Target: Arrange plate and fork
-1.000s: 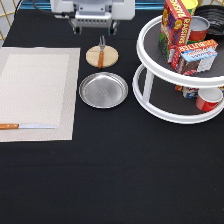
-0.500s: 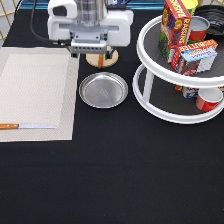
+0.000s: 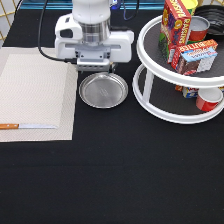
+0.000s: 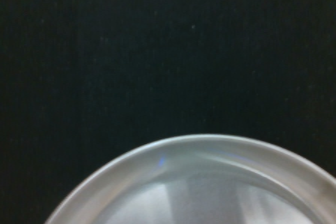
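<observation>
In the near foreground we see only bare black tablecloth [image 3: 115, 180]; further back, at the exterior view's left, a pale woven placemat [image 3: 35, 95] carries a wooden-handled knife [image 3: 25, 126] along its near edge. Beyond the mat's right edge lies the plate [image 3: 103, 91], round, shiny metal with a raised rim, which also shows in the lower part of the wrist view [image 4: 202, 190]. Compared with a second ago, the gripper [image 3: 94, 69] has come forward and now hangs at the plate's far rim, hiding the wooden coaster and the fork we saw there; we judge the plate is being approached. The fingers stand open. At right, a white two-tier turntable [image 3: 150, 107] holds boxes and cans.
</observation>
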